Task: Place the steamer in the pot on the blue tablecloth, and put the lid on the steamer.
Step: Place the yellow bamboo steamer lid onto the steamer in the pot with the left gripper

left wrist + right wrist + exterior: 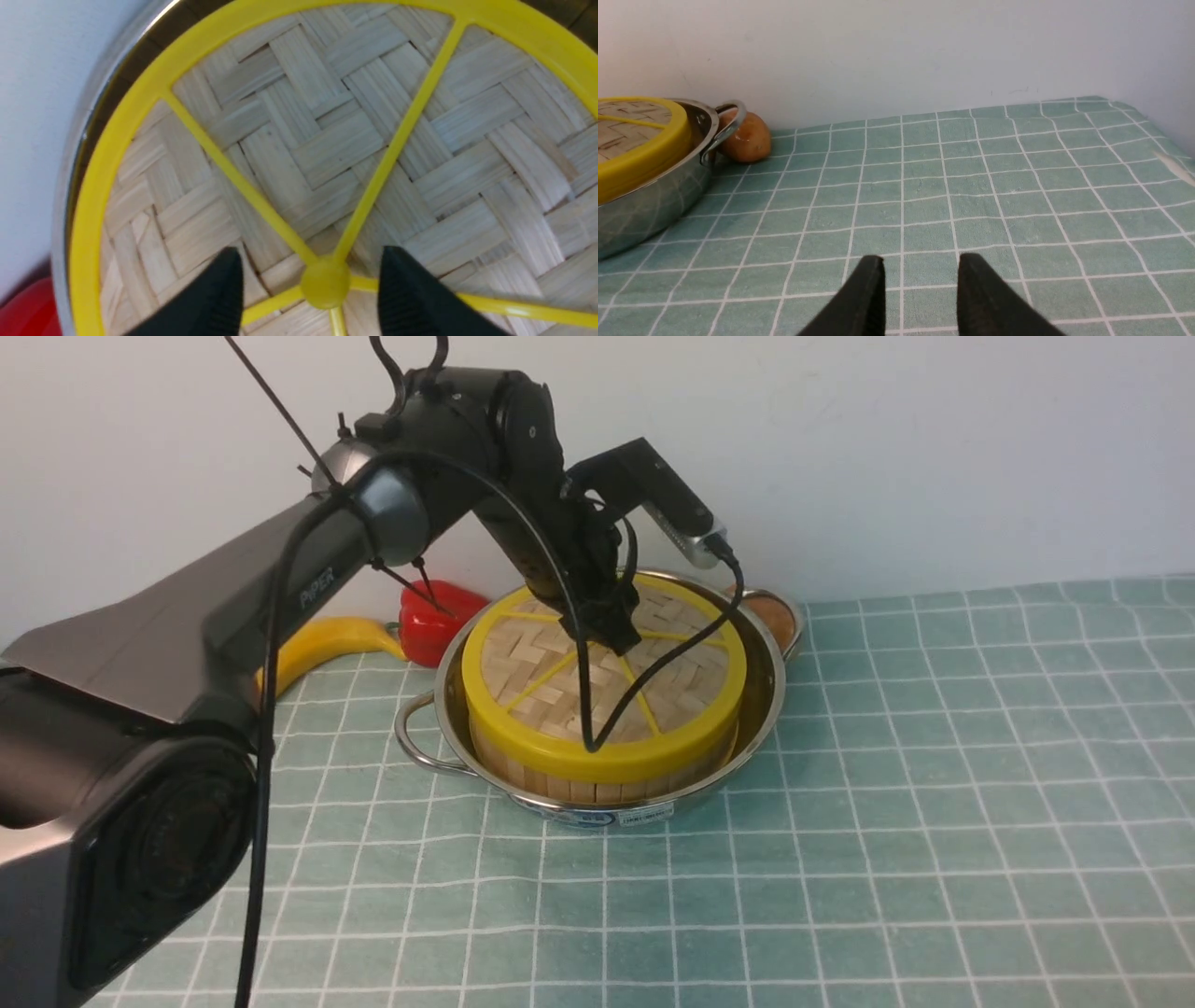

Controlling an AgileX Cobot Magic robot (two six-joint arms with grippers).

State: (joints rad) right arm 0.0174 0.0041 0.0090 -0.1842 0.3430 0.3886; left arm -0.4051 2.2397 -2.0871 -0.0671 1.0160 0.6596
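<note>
lid: we see it flat on the steamer
steamer: inside the pot, on the blue tablecloth
left claw: spread, straddling the lid's hub
right claw: spread, empty, above cloth

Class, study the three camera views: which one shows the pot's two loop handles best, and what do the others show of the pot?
The front view: the pot appears whole, with its near loop handle, far handle and side label. The right wrist view shows only one side wall and one handle. The left wrist view shows just a sliver of rim beside the lid.
</note>
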